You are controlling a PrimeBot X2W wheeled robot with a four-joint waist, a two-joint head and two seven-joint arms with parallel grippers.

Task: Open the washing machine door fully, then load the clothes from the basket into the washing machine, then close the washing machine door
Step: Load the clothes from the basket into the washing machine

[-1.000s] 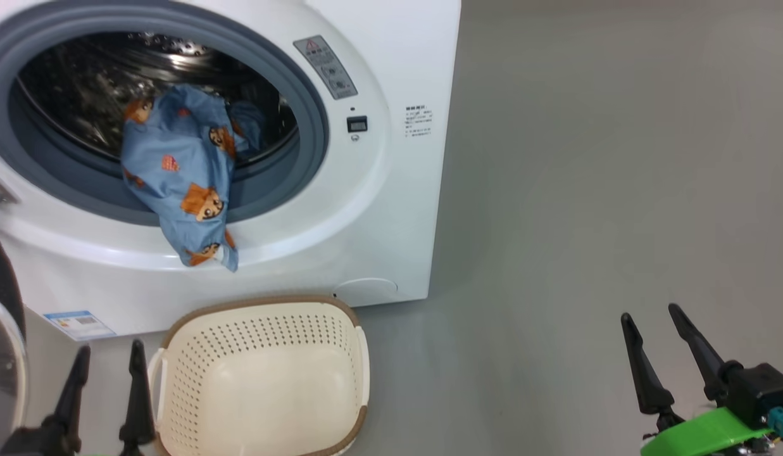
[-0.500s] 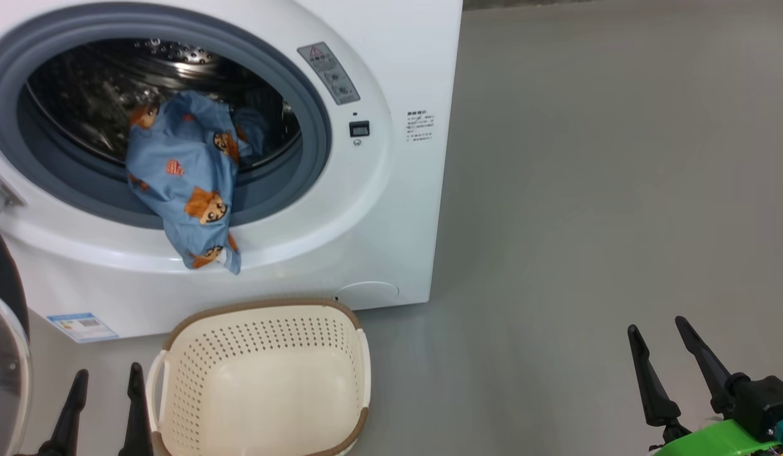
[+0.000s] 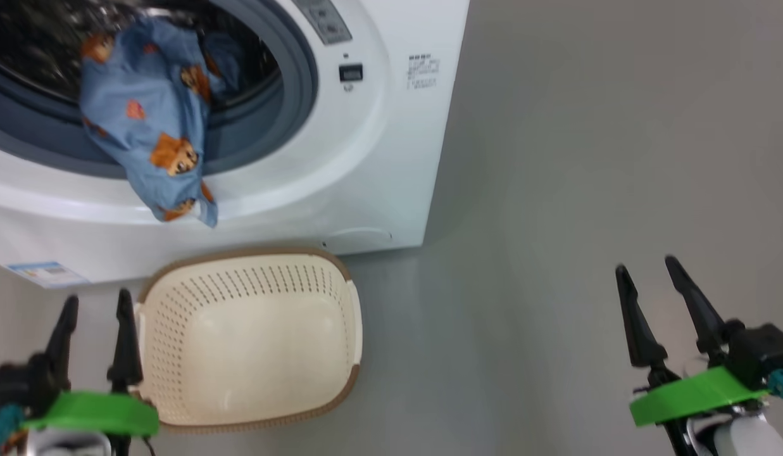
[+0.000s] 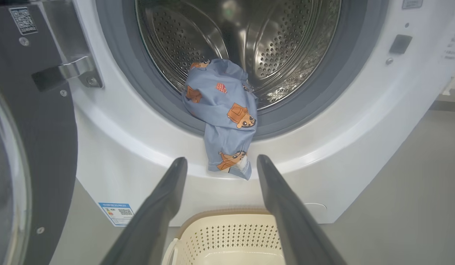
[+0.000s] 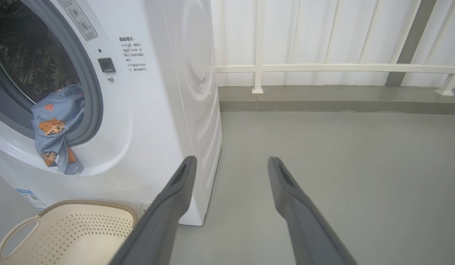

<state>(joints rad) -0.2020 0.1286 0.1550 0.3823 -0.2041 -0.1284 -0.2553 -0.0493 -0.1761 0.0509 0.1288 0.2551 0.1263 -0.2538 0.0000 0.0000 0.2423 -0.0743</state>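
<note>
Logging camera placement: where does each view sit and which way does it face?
Head view: on the head, looking down at the washing machine and basket; left gripper and right gripper at the bottom corners, open.
Left wrist view: on that wrist, along its fingers into the drum, open door at left.
Right wrist view: on that wrist, along its fingers past the machine's side toward a white railing.
Shared: all show the clothes hanging over the drum's lip, and the basket.

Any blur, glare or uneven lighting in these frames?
Head view: soft smear across the light blue bear-print clothes and big white front-loading washing machine. Left wrist view: sharp, with glare streaks on the perforated steel drum. Right wrist view: sharp, evenly lit, no hard shadows.
</note>
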